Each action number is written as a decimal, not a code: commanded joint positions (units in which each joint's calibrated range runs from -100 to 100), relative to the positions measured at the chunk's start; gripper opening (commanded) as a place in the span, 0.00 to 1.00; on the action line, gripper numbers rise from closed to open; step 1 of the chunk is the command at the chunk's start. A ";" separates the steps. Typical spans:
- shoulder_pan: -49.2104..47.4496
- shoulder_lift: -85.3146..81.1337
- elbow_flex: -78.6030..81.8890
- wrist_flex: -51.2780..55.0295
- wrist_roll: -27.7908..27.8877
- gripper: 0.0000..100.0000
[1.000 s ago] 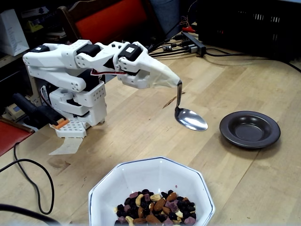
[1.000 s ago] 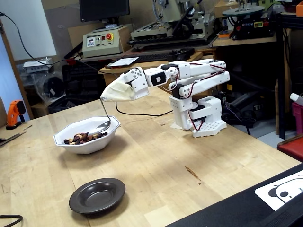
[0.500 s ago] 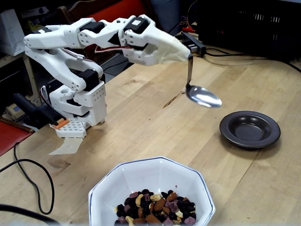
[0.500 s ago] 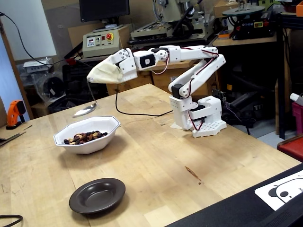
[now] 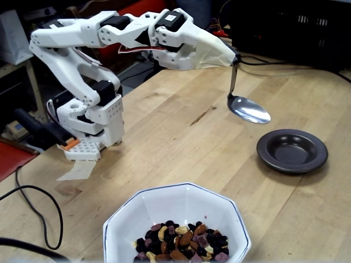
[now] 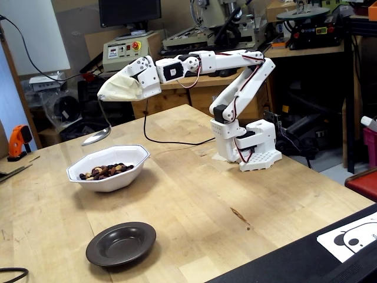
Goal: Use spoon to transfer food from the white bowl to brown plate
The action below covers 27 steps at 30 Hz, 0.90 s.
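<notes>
Fingers, hidden under cloth-like cover, gripped spoon by handle, bowl end hanging empty above worktop, raised clear for scooping. Food sat in white bowl; brown plate empty nearby.

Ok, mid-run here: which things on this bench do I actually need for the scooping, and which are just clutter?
Needed:
- spoon, hanging from the gripper, looks empty
- food in the white bowl
- brown plate, empty

Clutter:
- black cable by the arm's base
- orange tool at the table edge
- panda sheet
- shelf equipment behind
</notes>
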 commanded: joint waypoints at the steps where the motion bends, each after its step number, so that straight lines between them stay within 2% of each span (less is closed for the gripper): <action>1: 4.27 0.38 -4.11 -1.37 0.34 0.04; 16: 20.72 0.55 -4.02 -1.37 0.34 0.04; 27: 28.20 0.63 -1.36 -1.45 0.34 0.04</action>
